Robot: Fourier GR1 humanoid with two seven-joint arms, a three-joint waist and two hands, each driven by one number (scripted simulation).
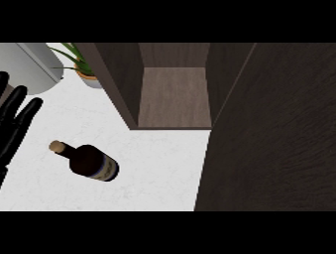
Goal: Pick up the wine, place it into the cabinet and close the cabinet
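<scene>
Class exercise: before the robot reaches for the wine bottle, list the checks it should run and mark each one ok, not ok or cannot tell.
1. Wine bottle in view on the counter: ok.
2. Nothing holds the bottle: ok.
3. Cabinet stands open, shelf bare: ok.
4. Left hand open, fingers straight: ok.
5. Right hand ready: cannot tell, not in view.
6. Open door clear of the bottle: ok.

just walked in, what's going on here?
Nothing is being held yet. The wine bottle stands on the white counter, in front of the open cabinet, whose shelf is bare. The left hand rests open at the view's left edge, apart from the bottle. The right hand is not in view. The cabinet door stands open.
</scene>
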